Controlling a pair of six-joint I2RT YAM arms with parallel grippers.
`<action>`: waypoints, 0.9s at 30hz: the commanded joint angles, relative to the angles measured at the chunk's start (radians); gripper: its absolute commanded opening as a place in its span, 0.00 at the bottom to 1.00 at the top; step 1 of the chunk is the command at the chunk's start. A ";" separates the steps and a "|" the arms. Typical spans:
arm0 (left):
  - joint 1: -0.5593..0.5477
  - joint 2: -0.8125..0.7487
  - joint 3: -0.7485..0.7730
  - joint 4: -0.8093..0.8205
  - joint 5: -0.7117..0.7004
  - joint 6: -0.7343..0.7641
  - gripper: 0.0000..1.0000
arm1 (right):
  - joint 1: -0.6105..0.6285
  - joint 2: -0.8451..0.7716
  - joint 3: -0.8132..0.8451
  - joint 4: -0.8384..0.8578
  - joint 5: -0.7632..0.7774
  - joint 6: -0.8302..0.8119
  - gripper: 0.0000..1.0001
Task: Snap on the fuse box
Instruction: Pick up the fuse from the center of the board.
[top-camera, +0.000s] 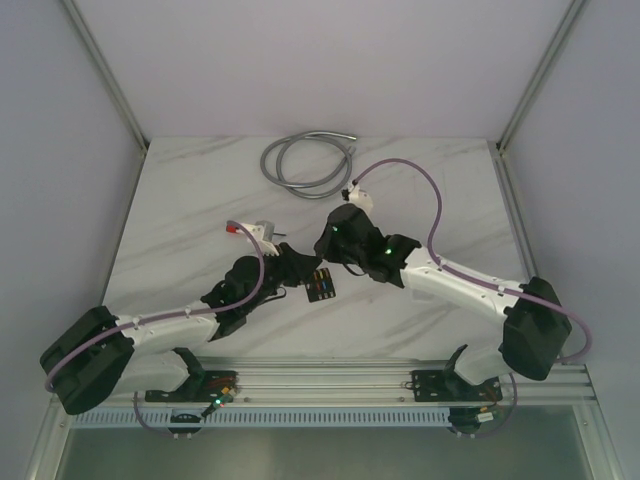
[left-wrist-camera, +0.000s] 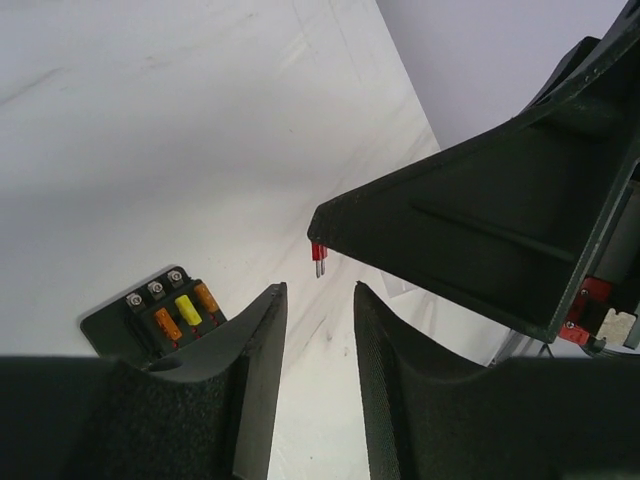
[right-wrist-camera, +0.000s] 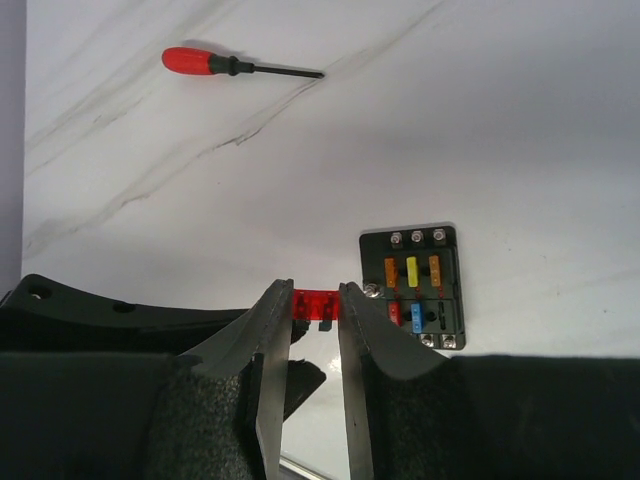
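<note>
Near the middle of the tabletop (top-camera: 200, 180), a little toward its near edge, lies the one fuse box (right-wrist-camera: 412, 285), its slots uncovered and neither claw touching it. Five fuses sit in it: two orange, one yellow, one red, one blue. The sixth slot looks empty. The right gripper (right-wrist-camera: 313, 296) is pinched on a single red fuse (right-wrist-camera: 312, 306) close by the box. The left gripper (left-wrist-camera: 318, 300) stands part open, with nothing between its fingers. I judge the filling nearly done; seating this fuse and the snapping-on are left. One screwdriver (right-wrist-camera: 215, 63) lies well apart.
</note>
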 joint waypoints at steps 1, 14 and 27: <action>-0.006 0.001 0.032 0.058 -0.038 0.034 0.41 | 0.005 -0.016 -0.016 0.048 -0.021 0.029 0.28; -0.007 -0.004 0.044 0.049 -0.054 0.061 0.07 | 0.013 -0.054 -0.121 0.134 -0.083 0.109 0.26; -0.007 -0.044 0.032 -0.003 -0.059 0.120 0.00 | -0.007 -0.150 -0.166 0.199 -0.072 0.011 0.45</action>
